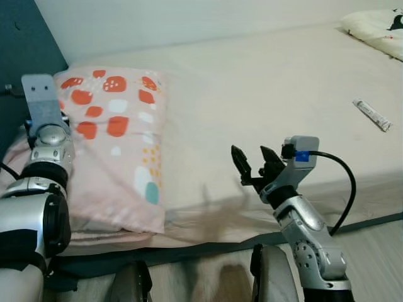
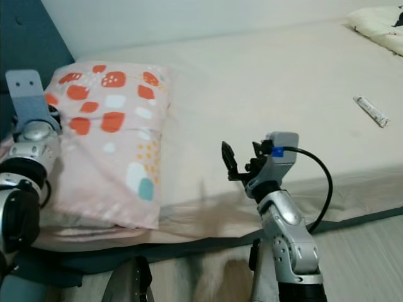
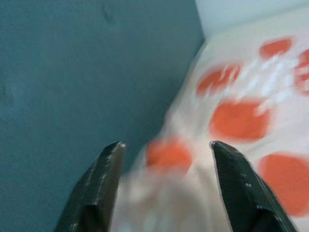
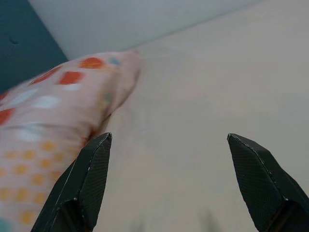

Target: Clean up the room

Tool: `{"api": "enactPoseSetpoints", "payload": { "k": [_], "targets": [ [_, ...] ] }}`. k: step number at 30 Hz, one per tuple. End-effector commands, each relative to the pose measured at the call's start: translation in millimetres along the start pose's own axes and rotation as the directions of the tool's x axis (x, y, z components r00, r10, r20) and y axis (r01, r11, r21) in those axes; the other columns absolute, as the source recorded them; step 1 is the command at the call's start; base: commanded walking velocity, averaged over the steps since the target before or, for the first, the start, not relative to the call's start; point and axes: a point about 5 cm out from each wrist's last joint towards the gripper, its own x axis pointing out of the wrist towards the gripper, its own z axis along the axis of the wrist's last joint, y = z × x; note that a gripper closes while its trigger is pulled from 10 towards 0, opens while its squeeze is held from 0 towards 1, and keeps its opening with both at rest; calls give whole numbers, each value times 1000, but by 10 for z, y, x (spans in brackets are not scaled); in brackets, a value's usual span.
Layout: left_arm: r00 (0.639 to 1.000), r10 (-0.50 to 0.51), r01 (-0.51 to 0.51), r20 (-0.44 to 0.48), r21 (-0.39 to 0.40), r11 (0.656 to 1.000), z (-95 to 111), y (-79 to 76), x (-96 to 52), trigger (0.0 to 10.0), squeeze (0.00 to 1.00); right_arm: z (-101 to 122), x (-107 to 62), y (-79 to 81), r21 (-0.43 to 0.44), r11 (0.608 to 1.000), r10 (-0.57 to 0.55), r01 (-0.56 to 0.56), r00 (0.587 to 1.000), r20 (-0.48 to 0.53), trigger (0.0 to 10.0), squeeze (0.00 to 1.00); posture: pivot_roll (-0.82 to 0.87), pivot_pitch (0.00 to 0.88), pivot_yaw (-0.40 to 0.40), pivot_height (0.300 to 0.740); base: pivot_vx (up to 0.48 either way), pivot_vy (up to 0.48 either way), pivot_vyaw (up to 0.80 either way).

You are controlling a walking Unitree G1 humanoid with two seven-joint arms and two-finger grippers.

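Note:
A pink pillow [image 1: 119,145] with orange, white and teal spots lies at the left end of the bed [image 1: 264,94], against the dark teal headboard [image 1: 22,56]. My left gripper [image 3: 166,147] is open, its fingers at the pillow's [image 3: 241,121] left edge by the headboard [image 3: 72,72]. My right gripper [image 1: 255,160] hovers open over the bed's front edge, right of the pillow, with nothing between its fingers [image 4: 91,179]. A small white tube [image 1: 372,115] lies on the sheet at the far right.
A cream quilt or pillow with a dark print [image 1: 378,28] sits at the bed's far right corner. The white wall runs behind the bed. The grey floor [image 1: 371,251] shows below the mattress edge, right of my legs.

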Motion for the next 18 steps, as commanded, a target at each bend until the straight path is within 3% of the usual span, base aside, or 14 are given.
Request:
{"api": "enactPoseSetpoints", "payload": {
  "k": [1,2,3,6,8,9,10,11,13,14,15,16,17,18],
  "targets": [
    [991,38,-56,126,145,988,160,127,49,10000,1000,-2,26,26,9,1000,17,-17,1000,-5,10000,0,20,166,87,476,0,0,0],
    [991,38,-56,126,145,988,160,127,49,10000,1000,-2,26,26,9,1000,17,-17,1000,-5,10000,0,20,166,87,476,0,0,0],
    [976,35,-88,215,243,966,271,144,55,10000,0,15,38,19,5,1000,19,-19,1000,-1,10000,0,20,164,84,476,0,0,0],
    [964,5,-61,266,201,978,378,125,49,10000,0,32,43,5,1,1000,19,-19,1000,3,10000,0,22,160,83,476,0,0,0],
    [953,-106,65,285,149,987,415,-20,4,10000,0,36,42,-7,0,1000,17,-17,1000,4,10000,0,26,160,81,476,0,0,0],
    [938,-213,198,272,81,977,383,-181,-56,10000,0,37,42,-14,0,1000,14,-14,1000,4,10000,0,27,159,81,476,0,0,0],
    [938,-213,198,272,81,977,383,-181,-56,10000,0,37,42,-14,0,1000,14,-14,1000,4,10000,0,27,159,81,476,0,0,0],
    [920,-283,285,271,32,958,363,-287,-103,10000,0,37,41,-17,-1,1000,13,-13,1000,4,10000,0,27,159,81,476,0,0,0],
    [818,-507,536,271,-41,843,203,-655,-323,10000,0,40,43,-34,-1,1000,7,-7,1000,5,10000,0,24,155,80,476,0,0,0],
    [818,-507,536,271,-41,843,203,-655,-323,10000,0,40,43,-34,-1,1000,7,-7,1000,5,10000,0,24,155,80,476,0,0,0],
    [769,-584,625,260,-113,773,75,-824,-457,10000,0,41,43,-50,7,1000,0,0,1000,7,10000,0,25,152,76,476,0,0,0],
    [769,-584,625,260,-113,773,75,-824,-457,10000,0,41,43,-50,7,1000,0,0,1000,7,10000,0,25,152,76,476,0,0,0],
    [737,-626,672,256,-168,722,-8,-927,-551,10000,0,41,44,-63,13,1000,-6,6,1000,8,10000,0,26,150,75,476,0,0,0],
    [727,-639,685,253,-194,702,-51,-973,-596,10000,0,41,45,-72,17,1000,-9,9,1000,9,10000,0,26,150,75,476,0,0,0]
  ]
}}
